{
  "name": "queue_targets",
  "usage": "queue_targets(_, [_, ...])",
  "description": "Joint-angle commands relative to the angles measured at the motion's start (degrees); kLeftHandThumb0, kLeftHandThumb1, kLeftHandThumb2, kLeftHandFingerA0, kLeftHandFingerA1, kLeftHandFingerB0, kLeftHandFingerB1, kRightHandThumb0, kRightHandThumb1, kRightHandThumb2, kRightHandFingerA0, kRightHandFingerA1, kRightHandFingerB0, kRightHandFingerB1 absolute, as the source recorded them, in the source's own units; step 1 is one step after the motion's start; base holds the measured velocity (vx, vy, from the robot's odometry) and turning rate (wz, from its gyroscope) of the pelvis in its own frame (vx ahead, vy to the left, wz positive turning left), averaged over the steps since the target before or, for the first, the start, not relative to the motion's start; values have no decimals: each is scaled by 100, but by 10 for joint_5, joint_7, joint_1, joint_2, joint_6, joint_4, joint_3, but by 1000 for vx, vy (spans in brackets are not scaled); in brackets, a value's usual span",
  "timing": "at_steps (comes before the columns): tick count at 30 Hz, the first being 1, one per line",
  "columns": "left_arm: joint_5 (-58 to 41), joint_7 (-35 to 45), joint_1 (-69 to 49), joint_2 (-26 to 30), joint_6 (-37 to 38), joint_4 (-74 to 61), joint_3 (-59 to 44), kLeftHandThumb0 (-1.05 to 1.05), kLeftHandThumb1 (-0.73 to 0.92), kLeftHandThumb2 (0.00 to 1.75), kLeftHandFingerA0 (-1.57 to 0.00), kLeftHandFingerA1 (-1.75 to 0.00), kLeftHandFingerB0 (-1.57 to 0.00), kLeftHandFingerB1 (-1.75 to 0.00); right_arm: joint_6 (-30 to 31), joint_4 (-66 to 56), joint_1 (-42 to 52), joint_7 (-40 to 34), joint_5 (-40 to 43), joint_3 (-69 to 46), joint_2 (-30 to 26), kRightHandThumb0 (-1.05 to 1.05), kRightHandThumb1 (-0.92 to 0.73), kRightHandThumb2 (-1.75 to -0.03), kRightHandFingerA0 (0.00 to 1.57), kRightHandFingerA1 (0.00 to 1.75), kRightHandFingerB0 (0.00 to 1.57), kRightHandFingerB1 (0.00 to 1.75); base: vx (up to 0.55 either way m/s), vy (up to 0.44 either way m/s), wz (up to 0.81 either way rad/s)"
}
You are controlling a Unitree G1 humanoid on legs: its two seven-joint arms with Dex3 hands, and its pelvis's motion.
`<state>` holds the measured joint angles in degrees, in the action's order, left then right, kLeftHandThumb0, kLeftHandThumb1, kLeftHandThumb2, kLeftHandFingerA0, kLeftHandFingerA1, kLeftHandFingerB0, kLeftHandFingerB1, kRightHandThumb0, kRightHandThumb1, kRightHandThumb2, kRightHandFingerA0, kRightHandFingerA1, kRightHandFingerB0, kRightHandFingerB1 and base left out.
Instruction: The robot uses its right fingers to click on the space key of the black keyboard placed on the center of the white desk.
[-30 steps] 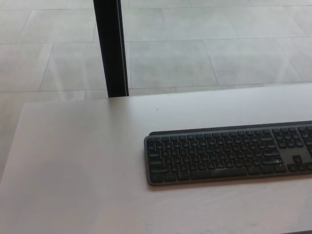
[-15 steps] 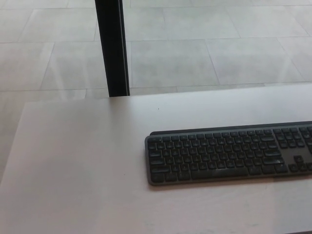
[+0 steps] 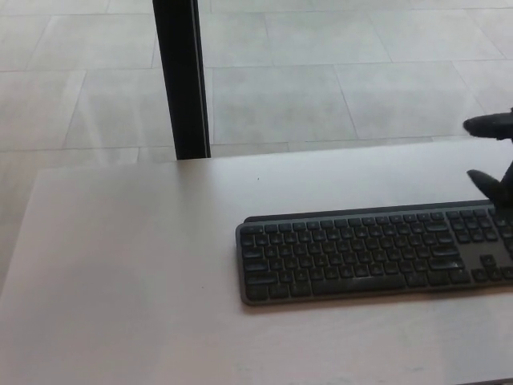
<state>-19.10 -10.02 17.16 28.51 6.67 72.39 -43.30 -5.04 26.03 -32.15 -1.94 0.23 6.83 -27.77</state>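
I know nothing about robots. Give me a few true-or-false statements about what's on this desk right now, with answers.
1. The black keyboard lies on the white desk. True.
2. The right robot hand is pressing the space key. False: it is at the picture's right edge, far from that key.
3. A dark post stands behind the desk. True.
4. The left robot hand rests on the keyboard. False: it is not in view.
5. A mouse sits beside the keyboard. False: none shows.
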Motion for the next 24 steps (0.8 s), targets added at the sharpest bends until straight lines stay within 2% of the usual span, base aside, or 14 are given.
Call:
queue_targets(1, [-13, 4, -2, 15, 16, 3, 0, -42, 50, 54, -84, -92, -76, -60, -149, -20, -17, 28, -252, 156, -72, -17, -57, -64, 80, 158, 69, 44, 0, 0, 0])
queue_targets(2, [-11, 2, -2, 16, 16, 3, 3, -42, 49, 55, -84, -89, -76, -60, -147, -20, -19, 26, -258, 163, -73, -19, -57, -65, 81, 160, 69, 43, 0, 0, 0])
queue_targets(3, [-9, 1, -2, 16, 17, 3, 4, -42, 39, 84, -82, -89, -72, -72, -146, -21, -24, 26, -273, 178, -73, -20, -54, -68, 83, 160, 69, 44, 0, 0, 0])
queue_targets(4, [-9, 0, -2, 15, 17, 2, 4, -42, 50, 54, -83, -90, -78, -61, -145, -23, -26, 24, -282, 188, -74, -21, -55, -69, 83, 163, 70, 44, 0, 0, 0])
queue_targets(5, [-8, -3, -2, 15, 17, 3, 5, -42, 38, 84, -81, -89, -72, -72, -148, -23, -30, 19, -298, 200, -75, -18, -50, -70, 89, 163, 69, 45, 0, 0, 0])
queue_targets(6, [-6, -5, -2, 15, 17, 3, 7, -42, 50, 54, -87, -92, -78, -60, -158, -19, -32, 10, -307, 209, -74, -17, -50, -72, 92, 165, 70, 47, 0, 0, 0])
queue_targets(9, [2, -8, -4, 17, 16, 3, 14, -43, 51, 55, -86, -94, -78, -60, -176, -3, -38, 0, -323, 234, -74, -17, -51, -71, 91, 164, 69, 47, 0, 0, 0])
queue_targets(10, [-4, 0, -4, 16, 15, 3, 9, -42, 39, 85, -82, -91, -70, -72, -187, 8, -42, -23, -354, 256, -78, -22, -53, -72, 85, 166, 72, 47, 0, 0, 0])
queue_targets(11, [-4, 0, -4, 16, 15, 3, 9, -42, 39, 85, -82, -91, -70, -72, -187, 9, -42, -23, -354, 258, -78, -22, -53, -72, 85, 166, 72, 47, 0, 0, 0])
queue_targets(12, [-2, -2, -4, 17, 15, 3, 11, -43, 51, 55, -89, -96, -76, -60, -185, 9, -42, -22, -355, 261, -78, -22, -54, -72, 84, 167, 72, 46, 0, 0, 0])
queue_targets(16, [-9, -4, -4, 15, 16, 3, 4, -40, 50, 54, -84, -89, -77, -60, -177, 9, -46, -4, -373, 293, -85, -20, -54, -71, 82, 166, 72, 46, 0, 0, 0])
queue_targets(17, [-8, -6, -4, 15, 17, 4, 5, -40, 49, 54, -82, -87, -79, -60, -182, 15, -48, -15, -377, 299, -85, -16, -50, -72, 87, 164, 71, 47, 0, 0, 0])
queue_targets(19, [-9, -1, -4, 16, 14, 4, 4, -41, 52, 55, -87, -98, -77, -61, -192, 28, -53, -34, -387, 309, -83, -18, -50, -75, 85, 165, 75, 49, 0, 0, 0])
queue_targets(24, [-10, 2, -3, 15, 12, 3, 4, -39, 51, 55, -92, -106, -76, -61, -196, 29, -61, -42, -411, 335, -91, -21, -52, -76, 85, 165, 73, 49, 0, 0, 0])
